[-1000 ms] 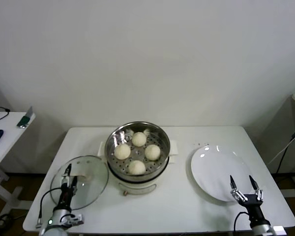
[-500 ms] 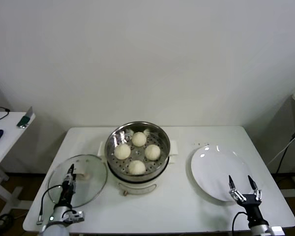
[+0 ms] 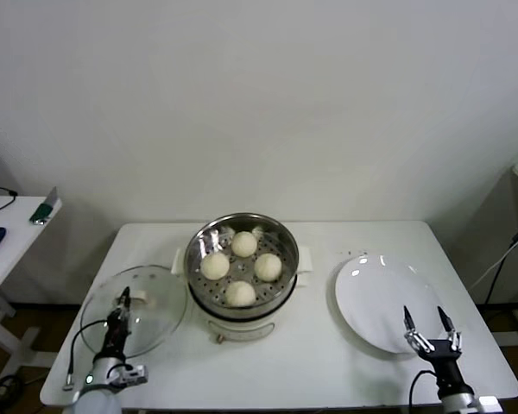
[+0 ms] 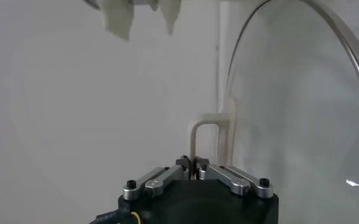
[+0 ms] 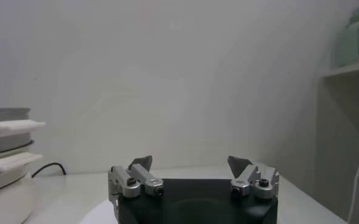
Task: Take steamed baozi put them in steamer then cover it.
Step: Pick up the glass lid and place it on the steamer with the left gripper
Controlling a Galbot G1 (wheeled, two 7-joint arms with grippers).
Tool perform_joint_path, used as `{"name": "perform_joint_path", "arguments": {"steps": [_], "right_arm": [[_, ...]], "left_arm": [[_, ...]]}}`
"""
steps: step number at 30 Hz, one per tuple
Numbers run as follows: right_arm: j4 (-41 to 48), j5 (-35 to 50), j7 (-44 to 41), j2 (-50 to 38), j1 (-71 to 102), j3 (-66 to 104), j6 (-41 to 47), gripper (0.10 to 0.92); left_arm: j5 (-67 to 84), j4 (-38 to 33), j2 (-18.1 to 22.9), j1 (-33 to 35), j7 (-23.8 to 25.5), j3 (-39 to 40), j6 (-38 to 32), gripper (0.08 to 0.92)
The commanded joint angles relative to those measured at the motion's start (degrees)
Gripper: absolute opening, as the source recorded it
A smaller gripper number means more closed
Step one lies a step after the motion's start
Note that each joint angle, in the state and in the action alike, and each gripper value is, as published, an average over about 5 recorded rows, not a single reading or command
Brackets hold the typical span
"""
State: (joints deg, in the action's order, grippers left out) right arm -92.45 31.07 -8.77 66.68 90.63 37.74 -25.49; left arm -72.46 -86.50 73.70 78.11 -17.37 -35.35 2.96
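left gripper (image 3: 118, 312) is clamped on the cover (image 3: 135, 309) handle at the table's (image 3: 328, 362) near left corner, so this looks like the covering step; next it needs lifting over onto the steamer (image 3: 241, 259). right gripper (image 3: 431, 329) sits open and idle over the near edge of the empty white plate (image 3: 375, 297). farther back, all four baozi (image 3: 240, 293) are already in the steamer, nothing blocking the path.
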Motion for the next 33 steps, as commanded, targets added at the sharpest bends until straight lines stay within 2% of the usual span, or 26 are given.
{"name": "perform_joint_path", "arguments": {"steps": [1,11,21,26,33], "right_arm": [[-0.16,0.0,-0.07,0.02,-0.02,0.22,0.0,0.823],[-0.53,0.01,-0.17,-0.22,0.2,0.62,-0.23,0.823],[-0.82,-0.15,-0.37,-0.34,0.26,0.61,-0.22,0.823],[-0.82,-0.23,-0.44,-0.54,0.04,0.56,-0.13,0.823],[-0.66,-0.61,-0.57,-0.6,-0.65,-0.01,0.02,0.823]], "left_arm": [[2.7,-4.98,-1.29,0.34,1.44,-0.44,1.59,0.133],[10.14,-16.06,-9.8,0.78,10.92,-2.21,13.68,0.133],[15.5,-23.35,-18.0,-2.03,17.96,-2.38,20.53,0.133],[16.22,-30.2,-18.71,-2.57,21.77,0.49,25.41,0.133],[12.5,-37.1,-16.38,-5.76,25.36,10.13,30.95,0.133]]}}
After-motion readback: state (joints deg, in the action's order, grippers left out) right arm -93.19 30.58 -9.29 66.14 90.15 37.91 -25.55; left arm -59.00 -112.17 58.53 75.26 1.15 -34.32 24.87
